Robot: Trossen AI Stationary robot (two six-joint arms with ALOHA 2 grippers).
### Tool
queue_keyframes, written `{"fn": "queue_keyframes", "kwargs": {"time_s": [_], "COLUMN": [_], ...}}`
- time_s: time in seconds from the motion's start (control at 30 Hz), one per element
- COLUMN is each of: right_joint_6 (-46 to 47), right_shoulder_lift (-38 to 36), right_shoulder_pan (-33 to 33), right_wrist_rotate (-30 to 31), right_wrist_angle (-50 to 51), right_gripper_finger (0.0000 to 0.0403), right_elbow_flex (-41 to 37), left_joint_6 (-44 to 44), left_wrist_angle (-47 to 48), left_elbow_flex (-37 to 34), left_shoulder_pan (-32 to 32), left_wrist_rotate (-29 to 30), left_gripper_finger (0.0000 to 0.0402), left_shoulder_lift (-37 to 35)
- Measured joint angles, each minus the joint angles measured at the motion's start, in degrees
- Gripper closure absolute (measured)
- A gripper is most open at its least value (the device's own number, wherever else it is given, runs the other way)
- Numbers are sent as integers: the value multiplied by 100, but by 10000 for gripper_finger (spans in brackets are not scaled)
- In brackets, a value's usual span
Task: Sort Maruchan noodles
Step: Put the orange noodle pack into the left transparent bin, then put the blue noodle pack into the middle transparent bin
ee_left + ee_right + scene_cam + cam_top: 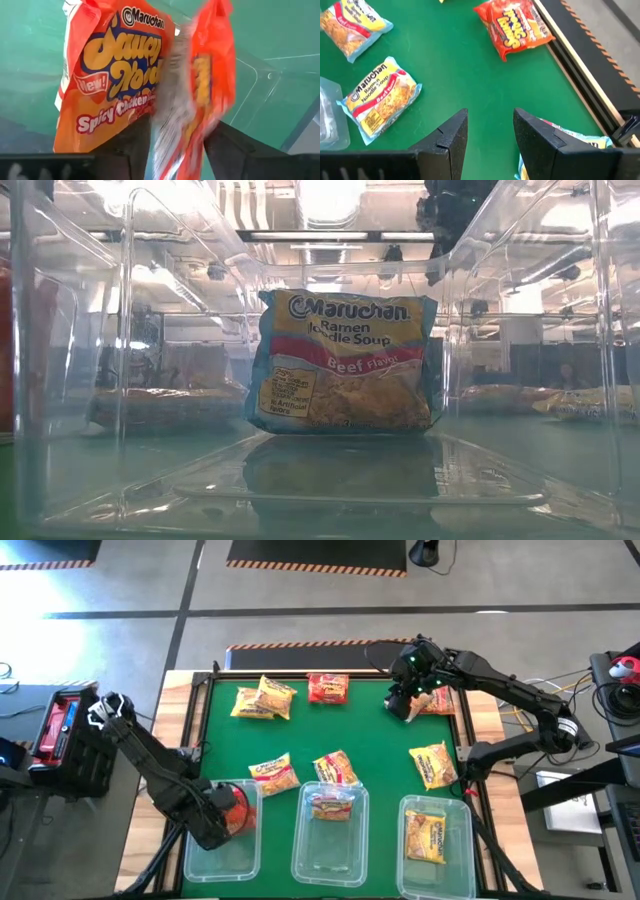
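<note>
Roughly half-sorted: three clear rectangular plastic tubs [328, 850] along the bottom each hold crinkly Maruchan noodle packets [333, 804], seven more lie on the green table [370, 735] above, the left gripper [222, 815], lower left, has its fingers loosening around an orange packet [112, 75], and the right gripper [402, 705], upper right, hangs spread and empty.

Lab or workshop: concrete floor [120, 580], hazard-striped mats [315, 552], cabled equipment [615, 680].

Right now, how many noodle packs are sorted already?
Done: middle tub and right tub hold one packet each. In hand: left gripper at the left tub with an orange packet. Left: about seven loose packets on the green mat; the open right gripper hovers near one.
</note>
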State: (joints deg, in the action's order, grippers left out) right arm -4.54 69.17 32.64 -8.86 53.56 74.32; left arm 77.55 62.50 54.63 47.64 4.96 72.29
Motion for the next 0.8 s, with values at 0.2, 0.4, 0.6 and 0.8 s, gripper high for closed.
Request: {"fn": "queue_keyframes", "kwargs": {"time_s": [0.2, 0.4, 0.6, 0.8], "right_joint_6": [2, 2, 2, 2], "right_shoulder_lift": [2, 2, 2, 2], "right_shoulder_pan": [0, 0, 0, 0], "right_wrist_rotate": [0, -2, -4, -7], "right_wrist_angle": [-288, -523, -807, -1128], "right_gripper_finger": [257, 257, 257, 257], "right_elbow_flex": [0, 0, 4, 8], "left_joint_6": [321, 397, 525, 699], "left_wrist_angle": [327, 942, 1423, 1401], "left_elbow_flex": [243, 1244, 1984, 1915], "left_shoulder_pan": [-11, -11, -180, -1220], "left_wrist_rotate": [25, 1307, 3753, 4211], "left_gripper_finger": [213, 210, 210, 210], "left_shoulder_lift": [-104, -109, -113, -101]}}
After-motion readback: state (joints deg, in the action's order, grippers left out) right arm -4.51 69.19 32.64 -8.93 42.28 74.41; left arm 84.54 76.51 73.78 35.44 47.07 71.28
